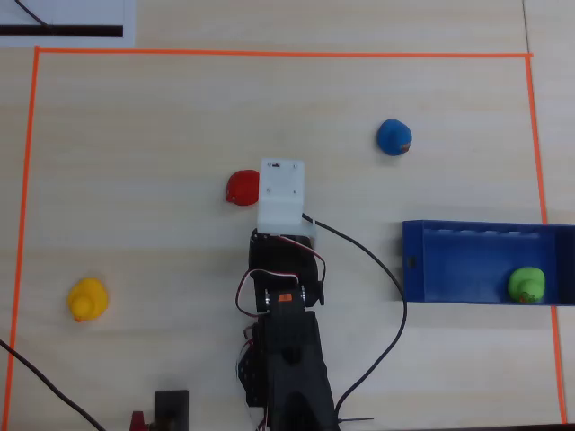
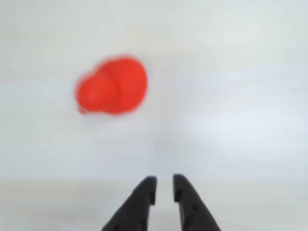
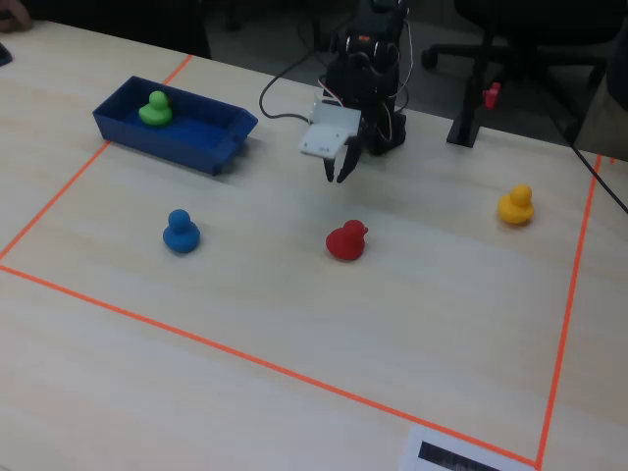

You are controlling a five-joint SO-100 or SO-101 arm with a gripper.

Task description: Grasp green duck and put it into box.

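Note:
The green duck (image 1: 527,284) sits inside the dark-blue box (image 1: 449,235) at the right edge of the overhead view. In the fixed view the duck (image 3: 154,107) stands upright in the box (image 3: 186,147) at the far left. My gripper (image 3: 340,177) hangs above the table in the middle, well away from the box. In the wrist view the gripper (image 2: 164,180) points down at bare table, its jaws almost together with a thin gap and nothing between them. In the overhead view the white camera mount (image 1: 281,193) hides the fingers.
A red duck (image 1: 243,188) lies just ahead and left of the gripper and is blurred in the wrist view (image 2: 113,86). A blue duck (image 1: 393,136) and a yellow duck (image 1: 88,299) stand apart. Orange tape (image 1: 269,54) frames the work area.

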